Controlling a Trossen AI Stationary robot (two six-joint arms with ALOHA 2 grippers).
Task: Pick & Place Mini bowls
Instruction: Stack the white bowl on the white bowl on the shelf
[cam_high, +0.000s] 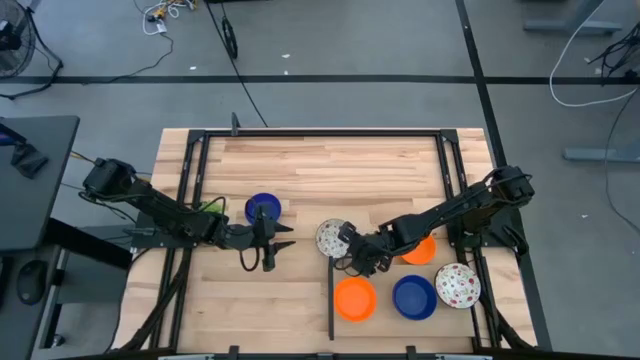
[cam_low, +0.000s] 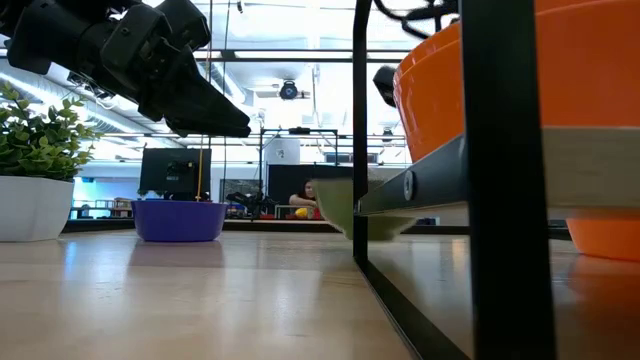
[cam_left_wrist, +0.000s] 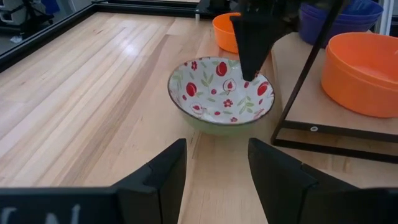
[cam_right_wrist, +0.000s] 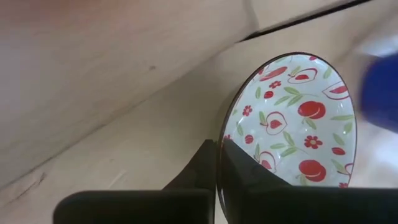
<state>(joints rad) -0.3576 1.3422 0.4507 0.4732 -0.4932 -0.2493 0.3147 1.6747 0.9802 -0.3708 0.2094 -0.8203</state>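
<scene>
A white mini bowl with red speckled pattern (cam_high: 328, 236) (cam_left_wrist: 219, 94) (cam_right_wrist: 292, 115) is held tilted mid-table. My right gripper (cam_high: 347, 245) (cam_right_wrist: 219, 163) is shut on its rim. My left gripper (cam_high: 271, 250) (cam_left_wrist: 214, 177) is open and hovers above the table just left of that bowl, touching nothing. A blue bowl (cam_high: 262, 208) (cam_low: 180, 219) rests on its base behind the left gripper. On the right are an orange bowl (cam_high: 355, 299), a blue bowl (cam_high: 414, 297), a patterned bowl (cam_high: 457, 285) and another orange bowl (cam_high: 421, 250), partly under the right arm. My right gripper pinches the patterned bowl's rim (cam_right_wrist: 219, 144) on the side facing the table's right, one finger (cam_left_wrist: 250, 43) inside the bowl and one outside. The fingers come slanting down from the right. The bowl's base looks to be just clear of the table (cam_left_wrist: 211, 127).
A black-framed raised board (cam_left_wrist: 323, 127) stands on the table's right part and carries the orange and blue bowls; its thin black edge (cam_high: 332, 300) runs toward the near side. A potted plant (cam_low: 35, 170) shows at the left of the low view. Bare wood (cam_high: 330, 165) lies toward the far edge.
</scene>
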